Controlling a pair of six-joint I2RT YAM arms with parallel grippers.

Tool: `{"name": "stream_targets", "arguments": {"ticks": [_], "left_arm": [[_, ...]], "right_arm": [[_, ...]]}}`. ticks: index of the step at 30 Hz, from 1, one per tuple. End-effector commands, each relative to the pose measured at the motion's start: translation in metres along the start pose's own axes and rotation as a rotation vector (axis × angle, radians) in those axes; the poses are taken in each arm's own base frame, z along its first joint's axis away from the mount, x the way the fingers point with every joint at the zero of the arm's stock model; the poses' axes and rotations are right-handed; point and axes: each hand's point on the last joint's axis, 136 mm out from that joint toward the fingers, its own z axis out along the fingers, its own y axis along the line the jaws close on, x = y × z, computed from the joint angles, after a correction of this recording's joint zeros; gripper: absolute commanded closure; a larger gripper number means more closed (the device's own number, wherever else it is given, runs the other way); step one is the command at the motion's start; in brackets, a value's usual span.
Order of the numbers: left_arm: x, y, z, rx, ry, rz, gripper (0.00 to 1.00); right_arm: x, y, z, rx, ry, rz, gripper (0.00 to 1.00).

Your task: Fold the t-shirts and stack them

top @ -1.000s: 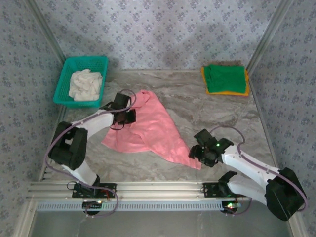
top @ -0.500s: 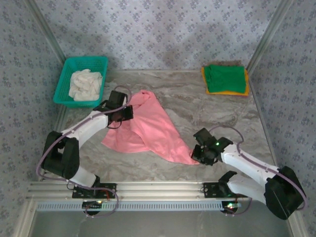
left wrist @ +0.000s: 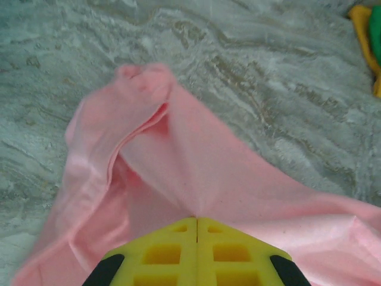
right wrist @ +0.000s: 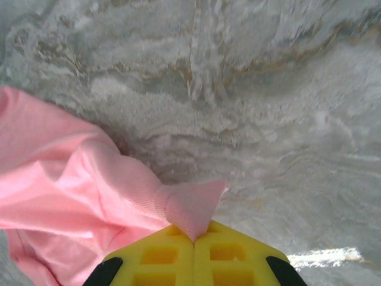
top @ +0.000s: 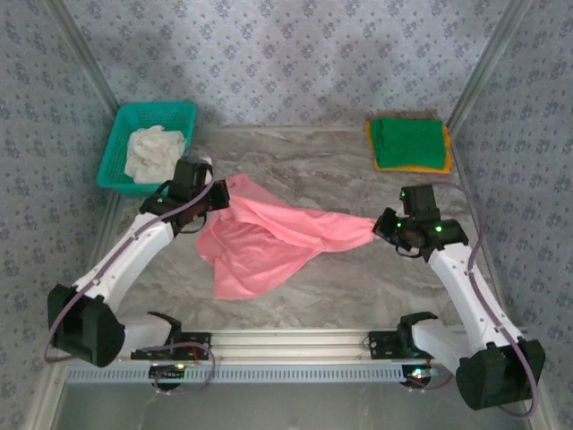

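Your left pincer [top: 222, 192] and right pincer [top: 383, 227] are both clenched on the soft salmon-pink cloth t-shirt [top: 269, 237], which hangs stretched between them over the marbled grey bench [top: 340, 175]. Hold the tension even, lower the shirt flat, and spread the bunched lower half before folding.

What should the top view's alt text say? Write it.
Two robot arms hold a pink shirt stretched between them over a marble table, the left gripper shut on one end and the right gripper on the other. Behind sit a teal basket of white cloth, far left, and a green shirt folded on a yellow one, far right.
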Motion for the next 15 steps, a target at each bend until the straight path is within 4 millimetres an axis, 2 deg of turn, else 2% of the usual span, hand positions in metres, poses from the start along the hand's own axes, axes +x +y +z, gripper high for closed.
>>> {"name": "stream_targets", "arguments": {"ticks": [1, 6, 9, 12, 15], "left_arm": [[-0.015, -0.004, -0.031, 0.001, -0.051, 0.010, 1.00], [-0.009, -0.001, -0.054, -0.003, -0.074, 0.020, 1.00], [-0.003, 0.000, -0.059, 0.010, -0.084, 0.011, 1.00], [0.001, -0.001, -0.056, 0.021, -0.079, 0.010, 1.00], [-0.011, -0.009, -0.054, 0.036, -0.103, 0.039, 1.00]], "right_arm": [[-0.003, -0.002, -0.016, -0.010, -0.014, -0.031, 1.00], [0.011, -0.017, -0.021, -0.021, -0.016, 0.038, 1.00], [0.015, -0.018, -0.023, -0.045, -0.033, 0.093, 1.00], [0.008, -0.008, -0.023, -0.099, -0.059, 0.121, 1.00], [-0.012, 0.005, -0.030, -0.127, -0.116, 0.117, 1.00]]}}
